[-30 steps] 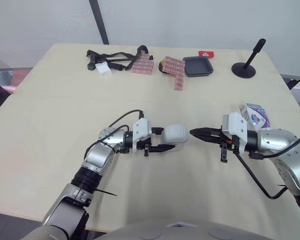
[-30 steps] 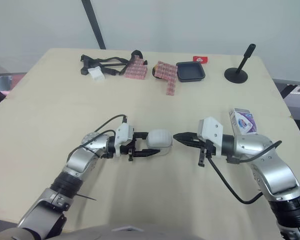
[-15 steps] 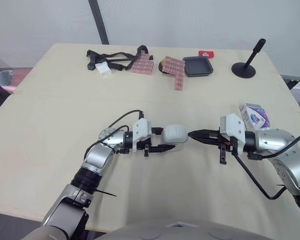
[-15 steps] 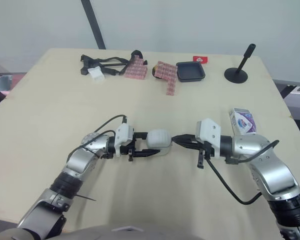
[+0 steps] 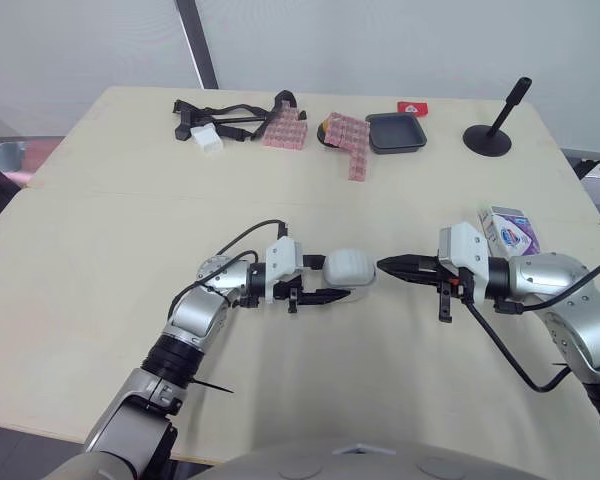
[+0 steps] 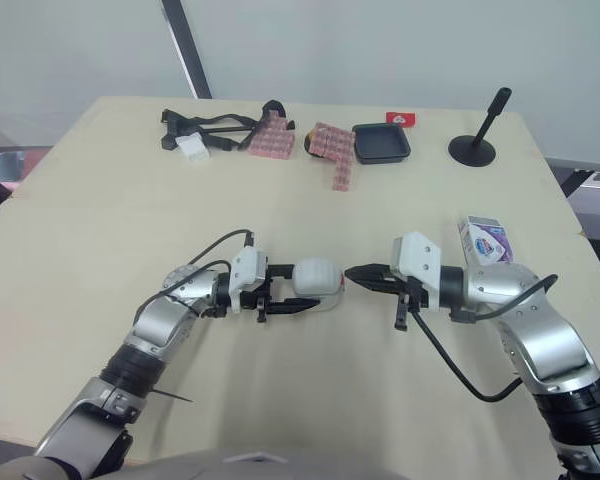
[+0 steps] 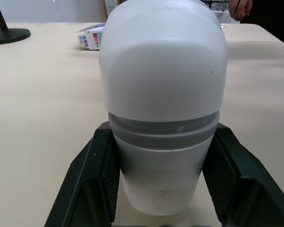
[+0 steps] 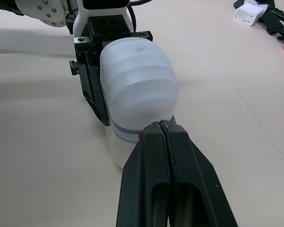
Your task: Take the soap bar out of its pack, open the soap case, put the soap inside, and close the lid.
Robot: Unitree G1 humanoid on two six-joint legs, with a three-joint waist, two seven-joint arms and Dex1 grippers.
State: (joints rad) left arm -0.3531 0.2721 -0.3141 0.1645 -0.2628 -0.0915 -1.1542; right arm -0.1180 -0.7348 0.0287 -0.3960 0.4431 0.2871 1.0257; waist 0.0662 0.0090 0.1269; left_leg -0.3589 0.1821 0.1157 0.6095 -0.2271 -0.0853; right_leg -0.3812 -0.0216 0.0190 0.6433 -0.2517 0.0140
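Your left end effector (image 5: 332, 291) is clamped on the lower half of the soap case (image 5: 349, 270), one finger on each side, at the middle of the counter (image 5: 100, 250). The case lid sits down on its base. Your right end effector (image 6: 352, 272) has its fingers pressed together with nothing between them. Its tips point at the end of the case, level with the seam under the lid; contact cannot be confirmed. The soap pack (image 5: 510, 230) lies on the counter beside your right forearm, well apart from the case.

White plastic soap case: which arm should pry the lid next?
Right. The right pincer, shut, sits at the lid seam of the white plastic soap case; the left pincer clamps its base.
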